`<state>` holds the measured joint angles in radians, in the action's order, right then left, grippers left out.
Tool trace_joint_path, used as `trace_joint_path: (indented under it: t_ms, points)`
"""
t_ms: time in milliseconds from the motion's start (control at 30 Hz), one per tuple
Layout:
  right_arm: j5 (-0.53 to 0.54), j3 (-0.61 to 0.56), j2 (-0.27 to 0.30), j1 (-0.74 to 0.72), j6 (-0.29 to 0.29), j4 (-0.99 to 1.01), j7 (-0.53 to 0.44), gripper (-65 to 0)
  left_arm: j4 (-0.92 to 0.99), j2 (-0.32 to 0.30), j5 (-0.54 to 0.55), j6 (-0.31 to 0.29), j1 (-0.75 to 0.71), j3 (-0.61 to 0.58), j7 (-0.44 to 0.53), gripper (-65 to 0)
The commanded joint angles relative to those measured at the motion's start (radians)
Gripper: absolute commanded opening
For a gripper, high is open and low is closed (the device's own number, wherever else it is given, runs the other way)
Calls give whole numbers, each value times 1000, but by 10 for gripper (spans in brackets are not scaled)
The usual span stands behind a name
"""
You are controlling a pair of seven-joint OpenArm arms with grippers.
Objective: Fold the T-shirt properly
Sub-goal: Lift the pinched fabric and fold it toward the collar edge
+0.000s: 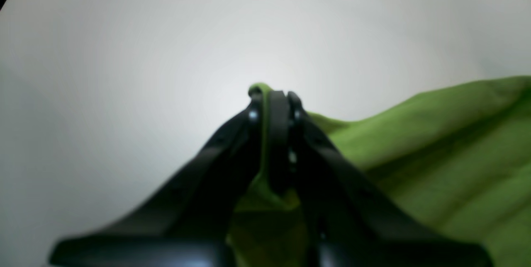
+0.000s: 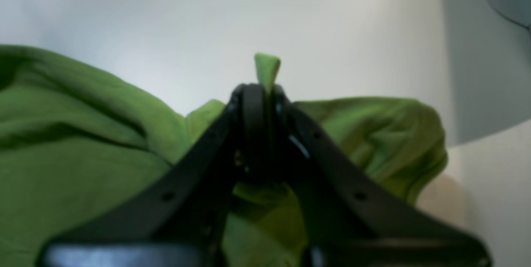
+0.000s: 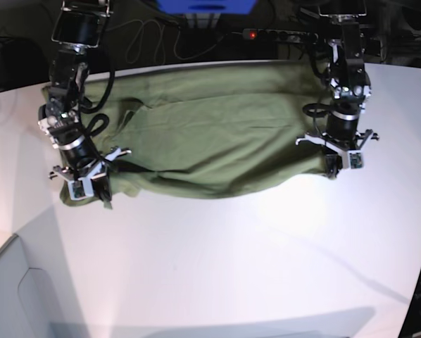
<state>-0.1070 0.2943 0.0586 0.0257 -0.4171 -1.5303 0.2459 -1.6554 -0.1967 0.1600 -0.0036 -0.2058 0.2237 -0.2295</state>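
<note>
Pale, smooth tabletop (image 3: 196, 274) spreads beneath everything, its near part bare and a grey panel (image 3: 17, 289) standing at the near left corner. Folding looks part-way along: the olive-green T-shirt (image 3: 210, 144) lies across the far half of the table, its far portion doubled into a long band, while its near edge sags in a curve between the two grippers. What seems left is to carry that near edge over, lay it flat and smooth the bunched cloth at the left — perhaps with a further fold to make it compact.

At the left, the right gripper (image 3: 103, 189) is clenched on the shirt's near edge, a small tuft poking out past its fingertips, with loose cloth bulging beside it. At the right, the left gripper (image 3: 331, 167) is pinched just as tightly on the other end of that edge — a narrow ridge of fabric standing between its fingers.
</note>
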Motion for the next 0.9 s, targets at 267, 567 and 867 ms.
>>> trace_joint_path:
  t_ms: [267,567,867]
  points:
    - [14,70,10,26,-61,-20,-26,-650,-6,-10,3,4,-39,6,94,-650]
    - [14,124,8,-5,-144,-20,13,-650,19,-16,0,6,41,6,86,-650]
    - [14,162,5,-5,-220,-25,33,-650,85,-17,2,6,87,26,94,-650]
